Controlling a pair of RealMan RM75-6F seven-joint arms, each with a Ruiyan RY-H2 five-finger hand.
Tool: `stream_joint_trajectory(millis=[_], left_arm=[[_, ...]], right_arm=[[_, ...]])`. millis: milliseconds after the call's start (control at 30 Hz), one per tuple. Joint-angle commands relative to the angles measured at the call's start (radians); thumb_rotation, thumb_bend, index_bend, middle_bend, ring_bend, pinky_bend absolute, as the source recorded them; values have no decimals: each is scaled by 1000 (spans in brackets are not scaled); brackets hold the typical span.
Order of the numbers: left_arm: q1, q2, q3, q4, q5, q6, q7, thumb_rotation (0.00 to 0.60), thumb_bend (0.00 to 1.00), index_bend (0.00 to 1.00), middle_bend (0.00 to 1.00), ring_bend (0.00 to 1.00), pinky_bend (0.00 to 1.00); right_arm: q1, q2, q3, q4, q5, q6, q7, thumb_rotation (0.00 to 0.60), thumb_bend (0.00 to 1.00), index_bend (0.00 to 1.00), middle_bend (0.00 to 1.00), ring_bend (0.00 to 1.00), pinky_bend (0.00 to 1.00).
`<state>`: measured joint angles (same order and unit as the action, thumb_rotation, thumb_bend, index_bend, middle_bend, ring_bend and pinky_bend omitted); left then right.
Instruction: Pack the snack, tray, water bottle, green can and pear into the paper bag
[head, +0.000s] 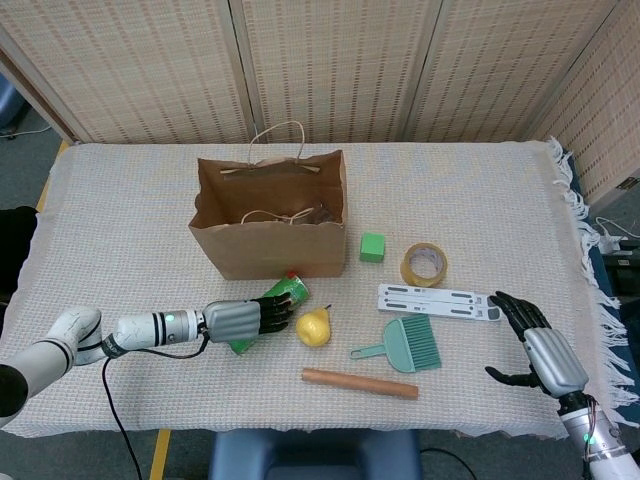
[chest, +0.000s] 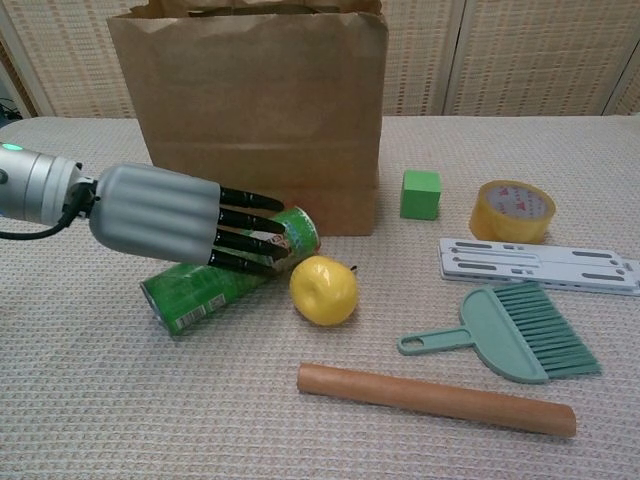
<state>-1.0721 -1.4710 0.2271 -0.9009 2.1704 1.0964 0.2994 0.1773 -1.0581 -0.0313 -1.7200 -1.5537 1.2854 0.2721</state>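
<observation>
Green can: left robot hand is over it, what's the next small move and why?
Probably lower the left robot hand and curl its fingers around the green can. The fingers lie spread over its upper end, nothing gripped, and the can lies tilted on the cloth beside the pear, outside the bag.

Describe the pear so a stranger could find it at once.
Start at the paper bag and look just in front of it. The pear sits beside the green can lying there, the only round yellow thing among them.

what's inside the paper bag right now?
In the head view the open paper bag shows a folded-in handle and something dark near its right wall, unidentifiable. The front wall covers the bag's floor. The green can and pear lie outside.
</observation>
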Motion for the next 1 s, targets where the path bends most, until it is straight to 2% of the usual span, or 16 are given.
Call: stream_joint_trajectory(millis=[33,400,633,1000], left_arm=[[1,3,3,6,-5,8,2,600,351,0,0,0,0],[7,-5,32,12,-8,6,-3,600,350,0,0,0,0],[23,-25,39,67,-36,-11,-6,600,353,0,0,0,0],[21,-38,106,114,1,18,-55,600,360,0,0,0,0]], right_arm=[[1,-1,-1,1,0,-2,-3,600,64,0,0,0,0],[4,2,-1,-8,2,-10,-6,600,64,0,0,0,0],[7,6,-3,-11,6,-19,-3,600,63,0,0,0,0],[8,6,-2,-13,12,-23,-2,600,63,0,0,0,0]])
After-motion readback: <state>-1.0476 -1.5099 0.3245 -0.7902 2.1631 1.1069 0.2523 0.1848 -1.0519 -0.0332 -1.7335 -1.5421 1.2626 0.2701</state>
